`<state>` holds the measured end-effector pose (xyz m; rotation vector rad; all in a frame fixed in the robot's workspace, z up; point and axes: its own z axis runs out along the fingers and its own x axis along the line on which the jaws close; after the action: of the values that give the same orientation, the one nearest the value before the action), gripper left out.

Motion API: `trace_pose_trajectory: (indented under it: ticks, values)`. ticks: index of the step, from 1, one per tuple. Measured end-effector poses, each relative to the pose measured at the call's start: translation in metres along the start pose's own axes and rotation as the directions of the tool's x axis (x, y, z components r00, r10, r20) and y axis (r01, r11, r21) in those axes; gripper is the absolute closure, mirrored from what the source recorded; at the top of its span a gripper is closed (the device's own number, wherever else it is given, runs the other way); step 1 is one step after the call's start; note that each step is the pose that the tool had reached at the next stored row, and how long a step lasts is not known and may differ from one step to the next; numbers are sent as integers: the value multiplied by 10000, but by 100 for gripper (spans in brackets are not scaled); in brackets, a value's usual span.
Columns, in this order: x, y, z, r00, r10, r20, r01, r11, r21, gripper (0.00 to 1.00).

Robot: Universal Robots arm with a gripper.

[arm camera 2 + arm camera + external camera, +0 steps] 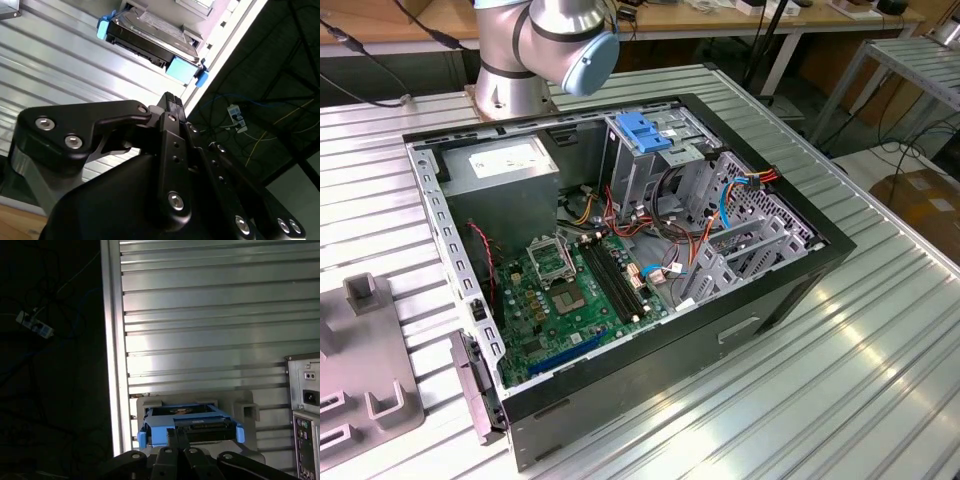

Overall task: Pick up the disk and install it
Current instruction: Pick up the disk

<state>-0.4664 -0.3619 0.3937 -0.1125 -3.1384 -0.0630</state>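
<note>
Gripper: in both wrist views the gripper (176,432) (170,97) is seen with its two fingers pressed together and nothing between them.
Gripper place: it is held above the table, just short of the disk, without touching it.
Disk: the disk (200,424) (150,35) is seen in both wrist views as a grey metal drive with a blue rail round its sides.
Disk place: it lies flat in a grey holder (245,407) on the table (210,315) (60,65), close to the table's edge.
Beyond the edge: a dark floor with loose cables (32,322) is seen in the first wrist view.
Case: an open computer case (790,290) is laid on its side in the middle of the exterior view; its rear panel (305,400) is seen in the first wrist view, well apart from the disk.
Inside the case: a green board (570,300) is seen at the lower left, a metal cage with a blue tab (645,130) at the upper middle.
Arm: the arm's base (550,40) is seen at the top of the exterior view, behind the case.
</note>
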Motion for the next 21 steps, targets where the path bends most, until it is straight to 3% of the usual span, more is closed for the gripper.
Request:
trace_pose_trajectory:
  ticks: [5, 8, 10, 11, 13, 14, 15, 16, 17, 18, 19, 20, 21]
  values:
    - [-1, -1, 0, 9941, -1082, -47, 1082, 9941, 29, 90]
    - [-1, -1, 0, 9794, -2017, -90, 2017, 9794, 28, 90]
    - [-1, -1, 0, 9619, -2731, -123, 2731, 9620, 27, 90]
    - [-1, -1, 0, 9509, -3091, -139, 3092, 9510, 28, 90]
    - [-1, -1, 0, 9240, -3821, -174, 3822, 9241, 31, 90]
    - [-1, -1, 1, 9071, -4205, -194, 4206, 9072, 35, 90]
    - [-1, -1, 1, 8874, -4605, -223, 4607, 8875, 61, 90]
    - [-1, -1, 1, 8737, -4860, -239, 4862, 8738, 68, 90]
    - [-1, -1, 2, 8648, -5015, -248, 5017, 8650, 69, 90]
    - [-1, -1, 2, 8508, -5248, -261, 5251, 8510, 68, 90]
    - [-1, -1, 2, 8332, -5522, -277, 5526, 8334, 71, 90]
    - [-1, -1, 3, 8106, -5849, -298, 5853, 8108, 75, 90]
    - [-1, -1, 3, 7980, -6019, -310, 6024, 7982, 79, 90]
